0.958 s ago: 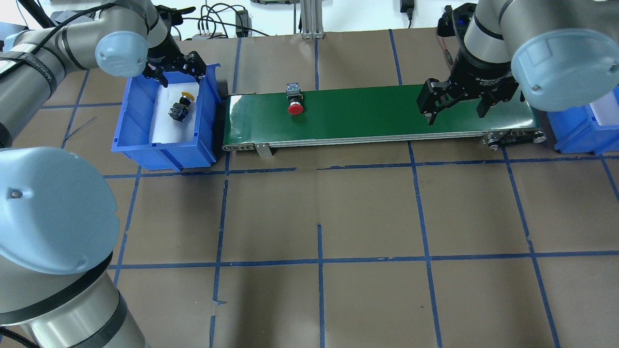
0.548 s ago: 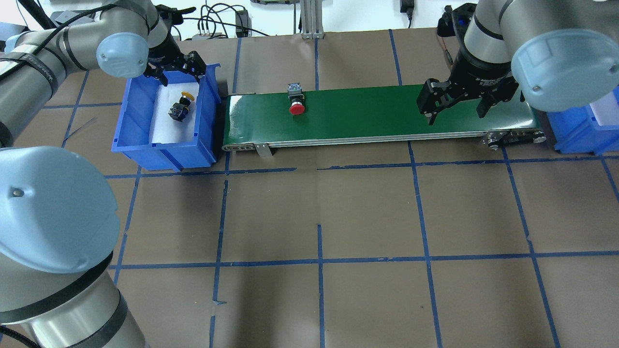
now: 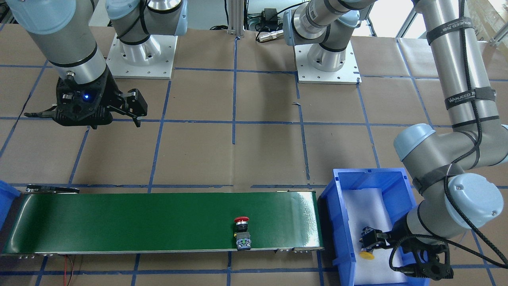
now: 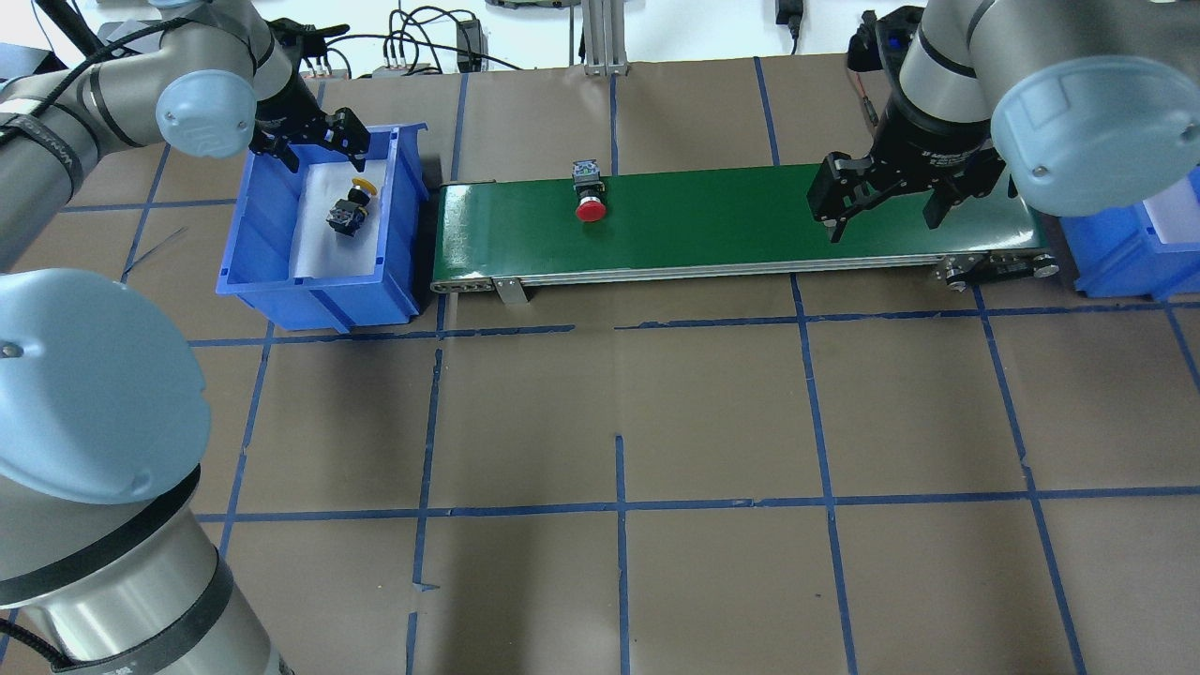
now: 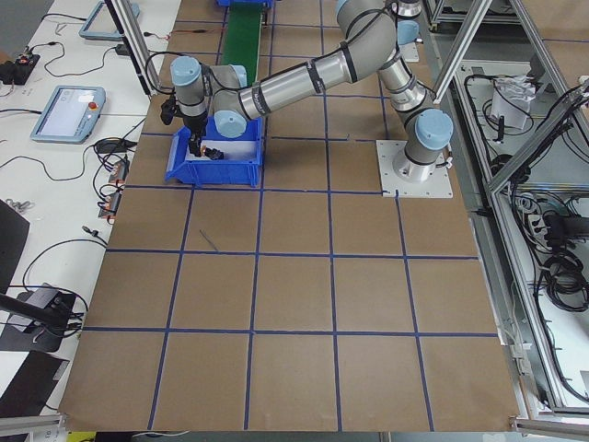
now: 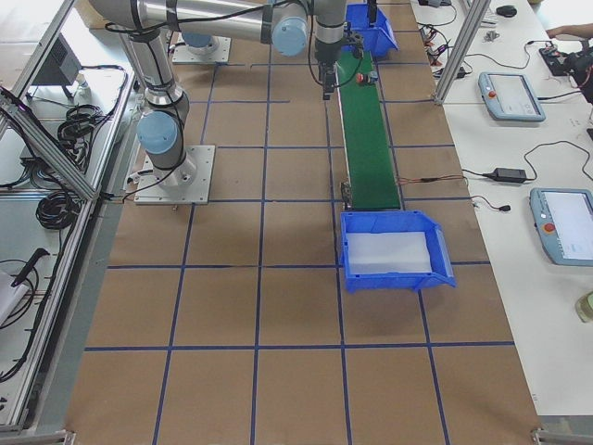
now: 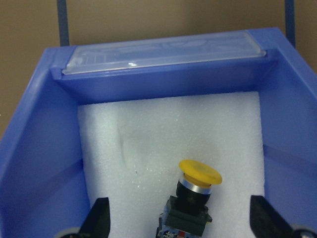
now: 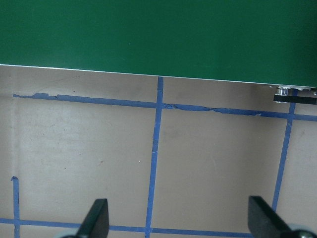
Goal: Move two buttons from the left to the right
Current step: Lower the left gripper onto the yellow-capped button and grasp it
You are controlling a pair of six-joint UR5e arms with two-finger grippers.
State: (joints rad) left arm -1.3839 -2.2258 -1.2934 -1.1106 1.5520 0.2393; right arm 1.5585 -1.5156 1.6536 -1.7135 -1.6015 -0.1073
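Note:
A red button (image 4: pixel 589 202) lies on its side on the green conveyor belt (image 4: pixel 731 216), left of the belt's middle; across the table it shows as the red button (image 3: pixel 241 228). The yellow button (image 4: pixel 352 206) lies on white foam in the left blue bin (image 4: pixel 319 300). My left gripper (image 4: pixel 314 141) hangs open over the bin's far end. Through the left wrist camera the yellow button (image 7: pixel 195 198) sits low between the spread fingers, untouched. My right gripper (image 4: pixel 886 220) is open and empty above the belt's right part, at its near edge.
A second blue bin (image 4: pixel 1125 253) with a white foam liner stands past the belt's right end, also seen as the bin (image 6: pixel 394 246). Brown table paper with blue tape lines (image 4: pixel 619 506) covers the surface. Cables and a metal post lie along the far edge.
The red button has travelled a little to the right along the belt. My left gripper has shifted left, over the bin's far end. The right gripper has stayed put.

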